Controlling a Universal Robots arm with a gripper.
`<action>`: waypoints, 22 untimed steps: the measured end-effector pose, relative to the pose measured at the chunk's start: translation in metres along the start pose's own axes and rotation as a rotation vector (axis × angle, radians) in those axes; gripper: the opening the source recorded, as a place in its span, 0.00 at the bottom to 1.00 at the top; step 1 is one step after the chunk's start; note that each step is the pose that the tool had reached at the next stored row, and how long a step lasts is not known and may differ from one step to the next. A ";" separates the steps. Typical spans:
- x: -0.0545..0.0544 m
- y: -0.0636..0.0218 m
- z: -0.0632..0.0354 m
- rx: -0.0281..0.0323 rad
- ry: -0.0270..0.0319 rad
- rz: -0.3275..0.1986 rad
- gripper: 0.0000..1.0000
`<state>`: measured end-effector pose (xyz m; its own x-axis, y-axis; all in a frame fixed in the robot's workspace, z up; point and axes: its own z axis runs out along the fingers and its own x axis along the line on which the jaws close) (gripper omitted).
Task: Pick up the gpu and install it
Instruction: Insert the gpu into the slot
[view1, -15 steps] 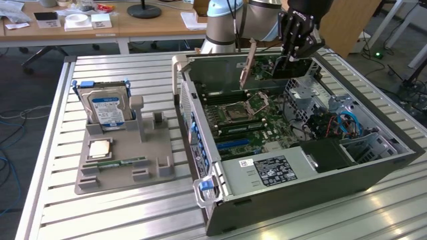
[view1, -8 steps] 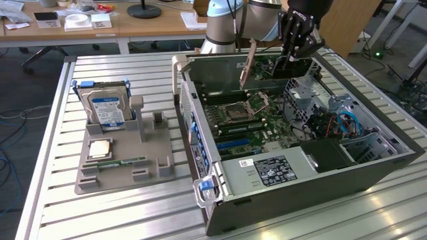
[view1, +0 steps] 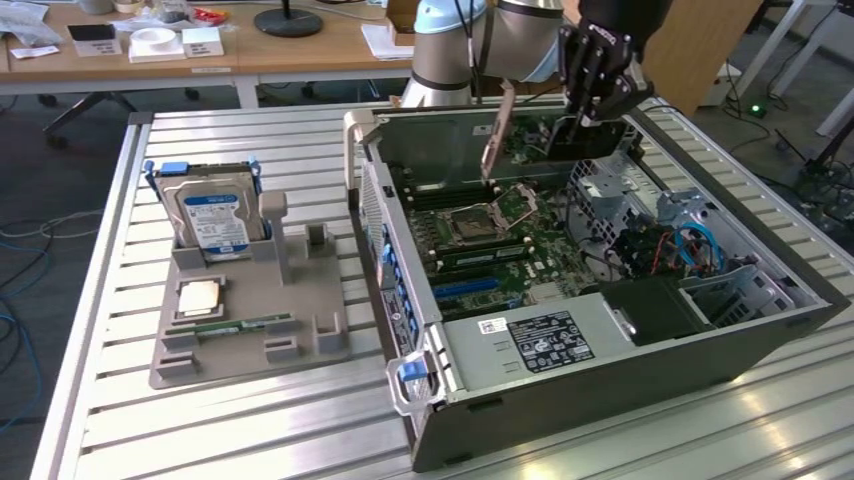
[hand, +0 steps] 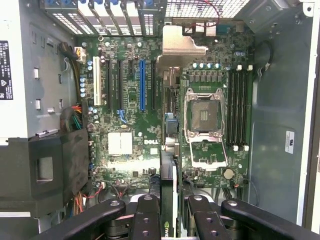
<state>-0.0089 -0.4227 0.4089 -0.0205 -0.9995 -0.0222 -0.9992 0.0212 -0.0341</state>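
Note:
The gpu (view1: 582, 142), a dark card with a metal bracket at one end, hangs edge-down over the open computer case (view1: 747, 330). My gripper (view1: 591, 112) is shut on its upper edge. In the wrist view the gpu (hand: 168, 165) appears edge-on between my black fingers (hand: 148, 216), and its silver bracket (hand: 181, 44) points toward the rear slot openings. The card hovers above the green motherboard (hand: 125, 120), between the blue expansion slot (hand: 142, 85) and the processor socket (hand: 204, 117). It is apart from the board.
A grey parts holder (view1: 320, 335) stands on the slatted table at the exterior view's left, carrying a silver hard drive (view1: 214, 215), a processor chip (view1: 199, 295) and a green memory stick (view1: 247, 324). The case walls, a black shroud (hand: 50, 165) and cables (view1: 681, 250) ring the motherboard.

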 end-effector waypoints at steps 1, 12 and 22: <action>0.001 0.0001 0.0000 0.0000 -0.0001 0.000 0.26; 0.014 0.0016 -0.0003 0.0000 0.0000 0.000 0.26; 0.014 0.0019 0.0000 0.0000 0.0001 0.000 0.26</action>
<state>-0.0111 -0.4363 0.4085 -0.0205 -0.9995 -0.0221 -0.9992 0.0212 -0.0341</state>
